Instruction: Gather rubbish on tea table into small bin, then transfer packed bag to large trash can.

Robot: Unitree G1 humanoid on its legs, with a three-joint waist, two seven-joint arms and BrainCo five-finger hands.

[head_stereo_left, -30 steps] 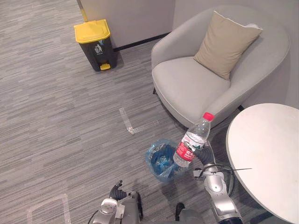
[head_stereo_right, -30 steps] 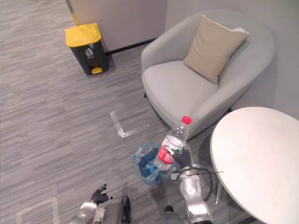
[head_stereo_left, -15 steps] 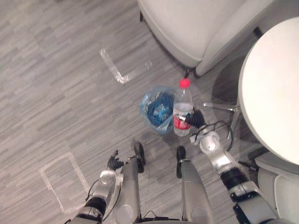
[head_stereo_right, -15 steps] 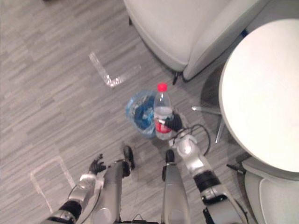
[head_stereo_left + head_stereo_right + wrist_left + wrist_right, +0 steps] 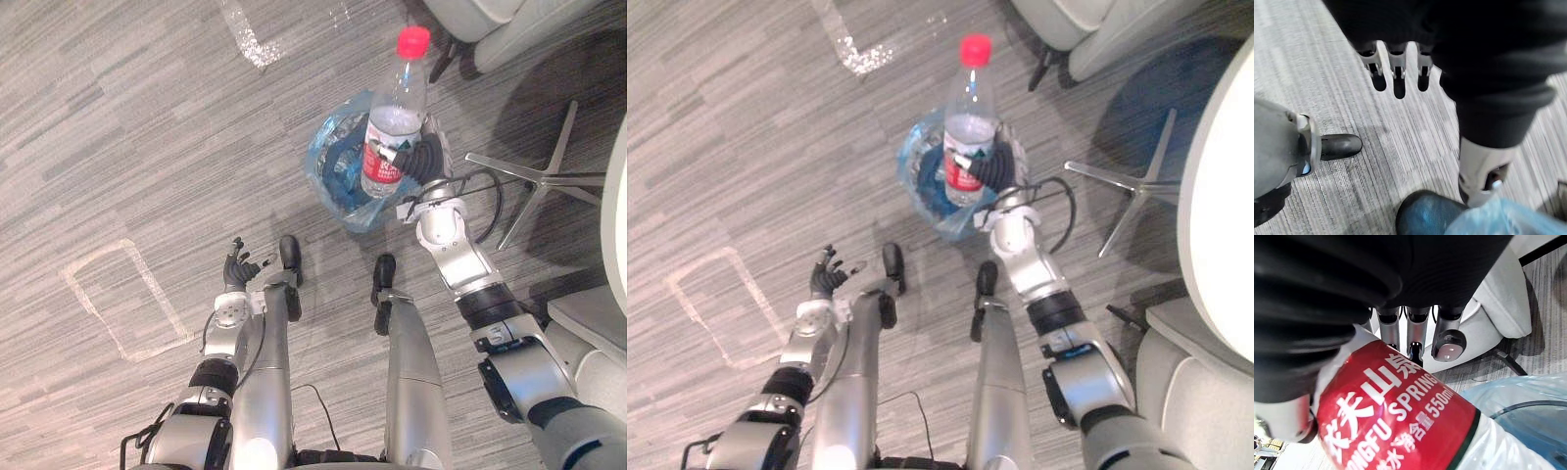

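We've got the right hand (image 5: 423, 163), fingers (image 5: 1448, 335) wrapped round the clear plastic bottle with red cap and glossy red label (image 5: 390, 127), held upright over the small round bin lined with crinkly blue film (image 5: 333, 181). The left hand (image 5: 236, 266) hangs above the streaky grey carpet (image 5: 118, 147), fingers spread, nothing held.
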